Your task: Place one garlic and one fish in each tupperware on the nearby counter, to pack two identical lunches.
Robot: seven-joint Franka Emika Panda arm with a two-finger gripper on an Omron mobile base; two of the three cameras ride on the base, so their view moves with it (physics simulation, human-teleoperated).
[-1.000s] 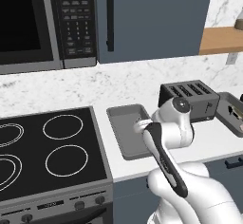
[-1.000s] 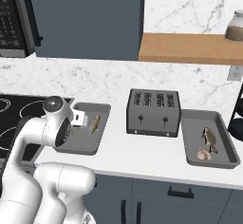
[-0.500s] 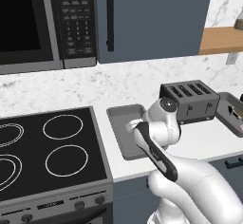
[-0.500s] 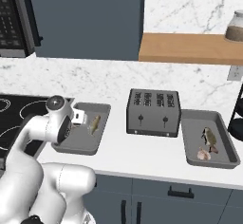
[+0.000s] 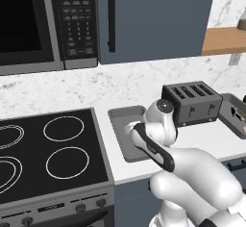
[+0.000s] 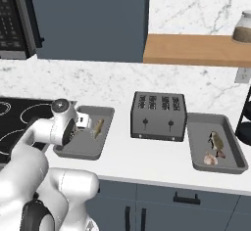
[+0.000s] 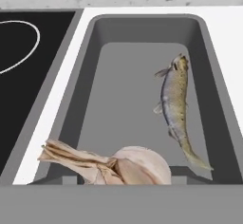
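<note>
Presently, two grey tupperware trays are seen on the white marble tabletop (image 6: 147,161), one on each side of a black toaster (image 6: 158,116). The left tupperware (image 6: 100,147) lies just beside the black stovetop (image 5: 48,149), and a fish (image 6: 98,127) is seen lying in it, near its far right side in the right base view. In the hand view this fish (image 7: 175,104) is stretched lengthwise along the right part of the tray floor, while a garlic (image 7: 118,166) with its papery stem pointing left is seen close to the camera at the bottom, over the near end of the same tray (image 7: 104,90). The claw (image 6: 83,123) is held low over the left tupperware, and the garlic appears to be gripped between its fingers, and the fingertips themselves are seen on either side of the bulb. The right tupperware (image 6: 230,164) is found to the right of the toaster, and a second fish (image 6: 214,140) and a second garlic (image 6: 210,159) are lying in it, just beside each other. A wooden shelf (image 6: 196,49) is mounted on the wall above.
</note>
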